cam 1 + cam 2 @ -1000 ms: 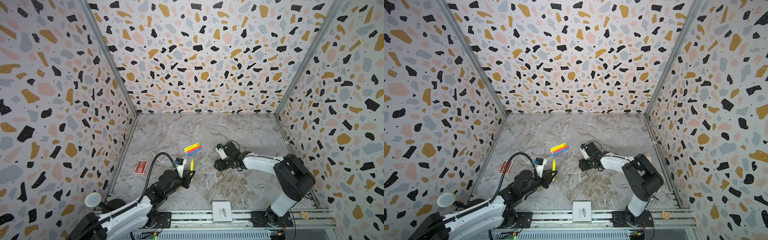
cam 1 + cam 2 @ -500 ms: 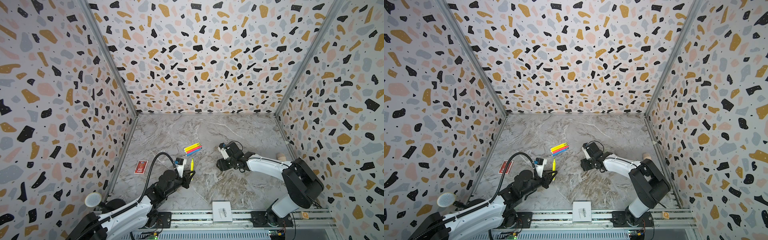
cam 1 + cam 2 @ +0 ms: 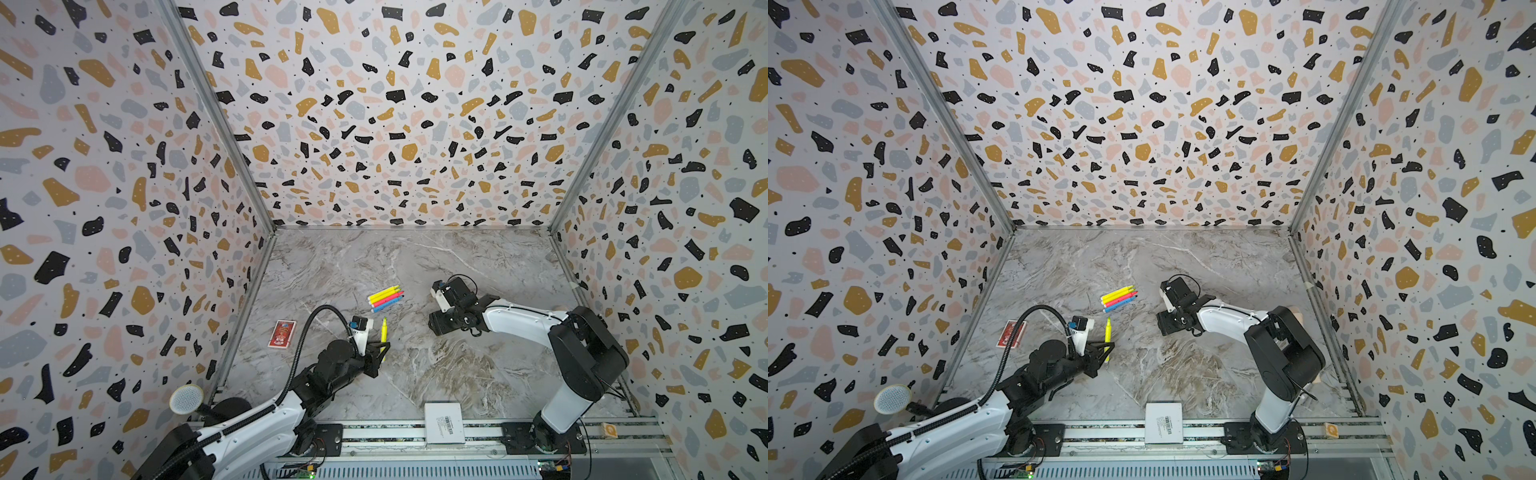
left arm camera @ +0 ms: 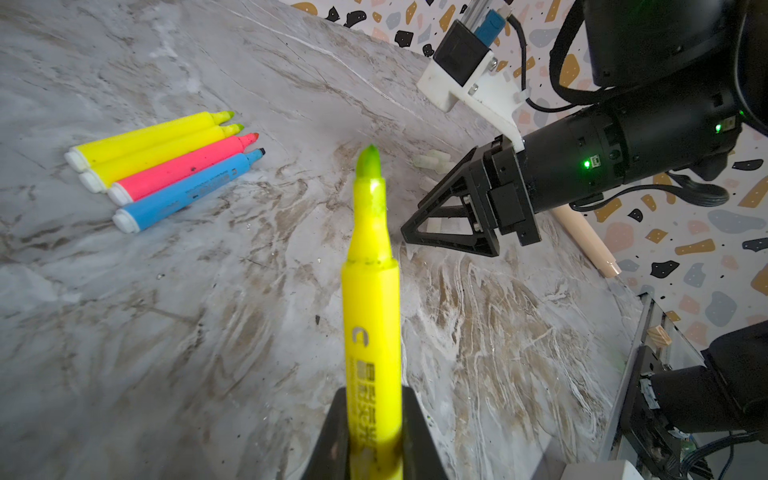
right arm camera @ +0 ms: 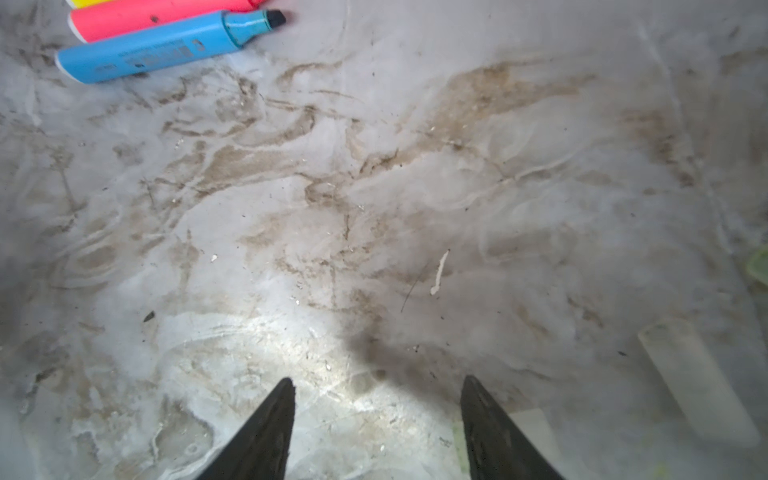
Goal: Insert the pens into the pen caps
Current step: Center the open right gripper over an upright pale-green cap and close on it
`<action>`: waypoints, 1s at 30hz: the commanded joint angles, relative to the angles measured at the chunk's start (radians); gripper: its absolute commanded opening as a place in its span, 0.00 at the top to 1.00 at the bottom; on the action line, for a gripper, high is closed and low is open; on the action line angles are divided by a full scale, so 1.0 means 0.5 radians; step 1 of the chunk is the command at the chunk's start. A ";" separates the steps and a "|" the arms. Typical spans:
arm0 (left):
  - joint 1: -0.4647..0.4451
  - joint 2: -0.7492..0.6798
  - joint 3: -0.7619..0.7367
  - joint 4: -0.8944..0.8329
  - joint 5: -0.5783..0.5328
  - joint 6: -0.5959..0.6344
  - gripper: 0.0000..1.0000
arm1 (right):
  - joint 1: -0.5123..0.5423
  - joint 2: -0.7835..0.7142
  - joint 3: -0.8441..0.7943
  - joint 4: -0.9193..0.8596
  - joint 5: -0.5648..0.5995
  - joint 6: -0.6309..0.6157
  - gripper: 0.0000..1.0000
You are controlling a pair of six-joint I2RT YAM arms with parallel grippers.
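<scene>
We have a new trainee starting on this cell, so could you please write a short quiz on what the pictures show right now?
1. True or false: the right claw is shut on a pen cap.
2. What does the left claw hold? A) a pen cap B) a yellow pen C) nothing
3. How many pens lie side by side on the table?
Key: 1 false, its jaws stand open with nothing between them. 2 B. 3 four.
</scene>
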 commanded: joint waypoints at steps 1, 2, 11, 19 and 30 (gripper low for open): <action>0.004 0.017 0.033 0.073 -0.004 0.028 1.00 | 0.008 -0.006 0.029 -0.074 0.028 -0.025 0.36; 0.005 0.021 0.031 0.080 -0.004 0.029 1.00 | 0.008 -0.005 0.023 -0.073 0.022 -0.027 0.36; 0.004 0.025 0.024 0.089 -0.004 0.023 1.00 | 0.009 -0.015 -0.040 -0.080 0.025 -0.032 0.36; 0.006 0.031 0.036 0.087 -0.004 0.026 1.00 | 0.008 -0.021 -0.080 -0.105 0.034 -0.036 0.36; 0.006 0.046 0.030 0.104 -0.010 0.029 1.00 | 0.033 -0.199 -0.153 -0.154 0.073 0.007 0.36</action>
